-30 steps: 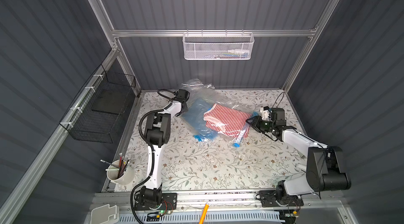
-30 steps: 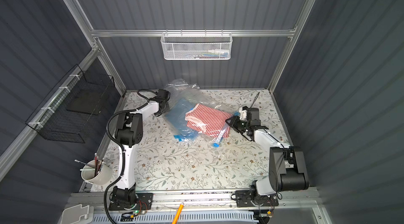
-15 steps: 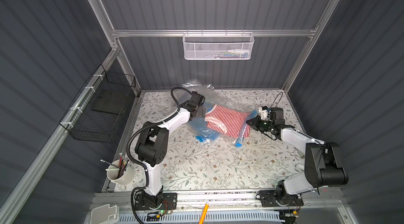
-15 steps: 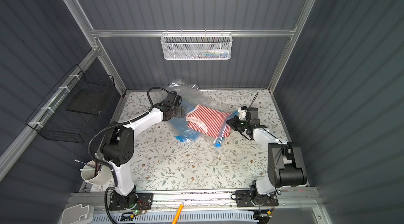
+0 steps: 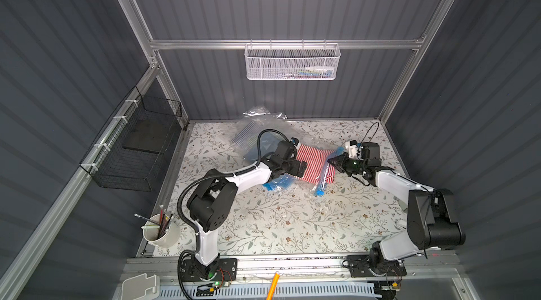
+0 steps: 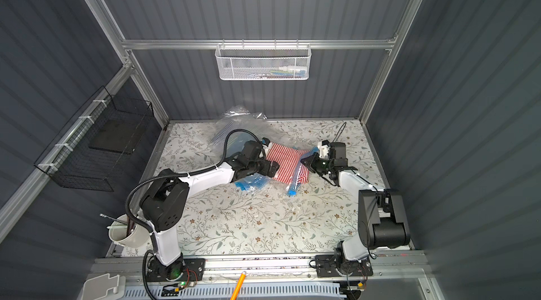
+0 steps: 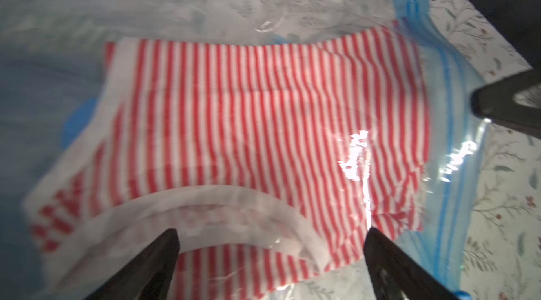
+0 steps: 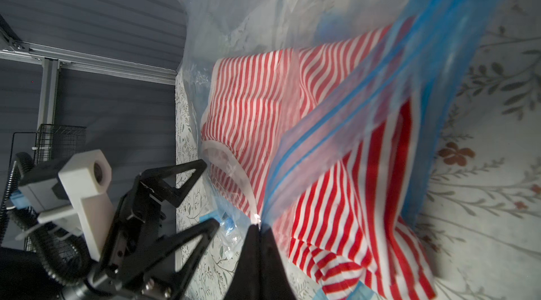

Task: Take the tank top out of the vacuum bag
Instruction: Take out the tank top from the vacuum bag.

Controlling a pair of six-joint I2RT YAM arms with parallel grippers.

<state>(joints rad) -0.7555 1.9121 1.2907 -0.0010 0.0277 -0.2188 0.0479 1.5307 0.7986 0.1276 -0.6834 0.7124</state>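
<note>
The vacuum bag is spread over the rear middle of the flowered table, and its clear plastic is crumpled up against the back wall. The tank top, striped red and white, is seen folded inside the bag, just left of the blue zip strip. Open tabletop is left between the bag and the front rail. A cup of pencils is stood at the front left corner, well apart from the bag. A black wire basket is hung on the left wall and a white mesh basket on the back rail.

The left arm is stretched low across the table. The left gripper is held just over the plastic at the top's white neckline, with its jaws spread wide and nothing between them. The right arm is reached in from the right. The right gripper is closed to a point at the bag's mouth, where a flap of the zip strip appears to be pinched and lifted over the top.

Red marks at one corner of the top are too blurred in the left wrist view to be read.
</note>
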